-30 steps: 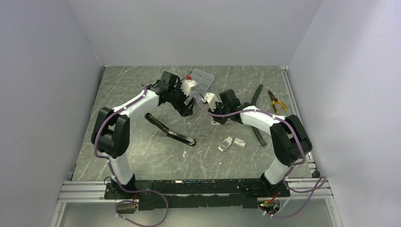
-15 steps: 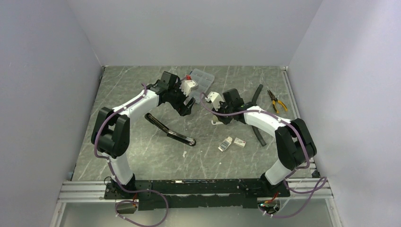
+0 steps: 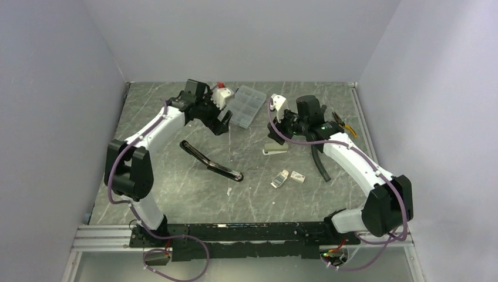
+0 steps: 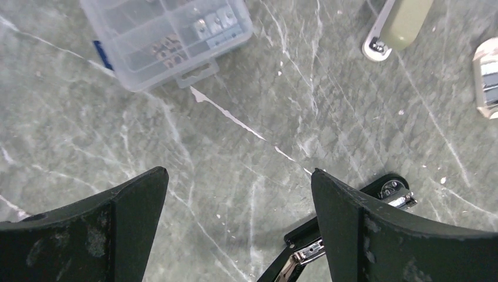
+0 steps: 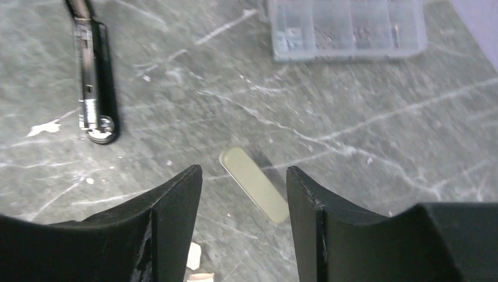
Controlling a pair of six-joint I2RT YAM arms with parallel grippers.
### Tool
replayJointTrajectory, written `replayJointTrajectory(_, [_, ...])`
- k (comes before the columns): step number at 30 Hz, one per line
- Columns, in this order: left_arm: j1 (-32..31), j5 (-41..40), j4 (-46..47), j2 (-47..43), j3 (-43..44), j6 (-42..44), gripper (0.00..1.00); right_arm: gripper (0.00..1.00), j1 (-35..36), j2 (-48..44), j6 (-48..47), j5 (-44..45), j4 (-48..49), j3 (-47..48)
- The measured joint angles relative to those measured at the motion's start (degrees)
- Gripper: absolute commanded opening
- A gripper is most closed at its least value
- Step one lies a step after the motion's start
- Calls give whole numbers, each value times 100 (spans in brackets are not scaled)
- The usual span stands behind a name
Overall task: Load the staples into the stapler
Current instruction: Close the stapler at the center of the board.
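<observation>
The black stapler (image 3: pixel 211 161) lies swung open on the table's middle left, its metal magazine (image 5: pixel 91 88) bared. The staples' white box lies in two parts, tray (image 3: pixel 281 178) and sleeve (image 3: pixel 298 177); silvery strips show in the tray (image 4: pixel 486 76). My left gripper (image 3: pixel 222 123) hovers behind the stapler, wide open and empty (image 4: pixel 238 171), with the stapler's end (image 4: pixel 352 235) under its right finger. My right gripper (image 3: pixel 283 130) is raised above a small olive-topped piece (image 3: pixel 275 150), jaws apart with nothing between them (image 5: pixel 244 168); the piece (image 5: pixel 255 191) rests on the table below.
A clear compartment case (image 3: pixel 245 106) stands at the back between both arms. Yellow-handled pliers (image 3: pixel 343 124) lie at the back right, with a black tube (image 3: pixel 320 161) under the right arm. Grey walls close in the marbled table (image 3: pixel 176 194).
My right gripper opened, let go of the olive-topped piece and lifted almost straight up. My left arm moved a little up and to the left, uncovering more of the clear case.
</observation>
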Motion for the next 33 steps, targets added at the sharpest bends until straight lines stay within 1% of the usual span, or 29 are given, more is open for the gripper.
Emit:
replayJointTrajectory(6, [479,420,-356,-146,426,-24,97,63,50,-61,-33,-789,24,-2])
replayJointTrajectory(9, [721,520,-501,-389,404,7,97,63,184,-46,-31,-988,87,-13])
replayJointTrajectory(11, [925,621,-470,-680,258,-2,97,63,398,9,-28,-1029,170,-13])
replayJointTrajectory(14, [1335,710,-518,-1152,74,-74,97,64,905,221,-9,-997,326,-15])
replayJointTrajectory(15, [1563,719,-546,-1303,59,-131,97,64,1086,330,7,-946,380,-15])
replayJointTrajectory(20, [2328,643,-802,-1488,7,-175,97,65,1825,1088,155,-581,479,2])
replayJointTrajectory(24, [2771,807,-927,-1633,-595,-127,97,65,2142,1646,356,-275,501,61])
replayJointTrajectory(28, [3121,1386,-990,-1749,-1266,136,97,65,2319,2011,472,-68,520,192])
replayJointTrajectory(29, [3233,1637,-975,-1768,-1399,260,97,65,2326,2055,472,-39,518,219])
replayJointTrajectory(31, [3541,2218,-1008,-1786,-1635,723,97,65,2319,2076,459,-37,483,229])
replayJointTrajectory(33, [3840,2789,-1220,-1746,-1711,1445,97,65,2312,2072,446,-68,442,229])
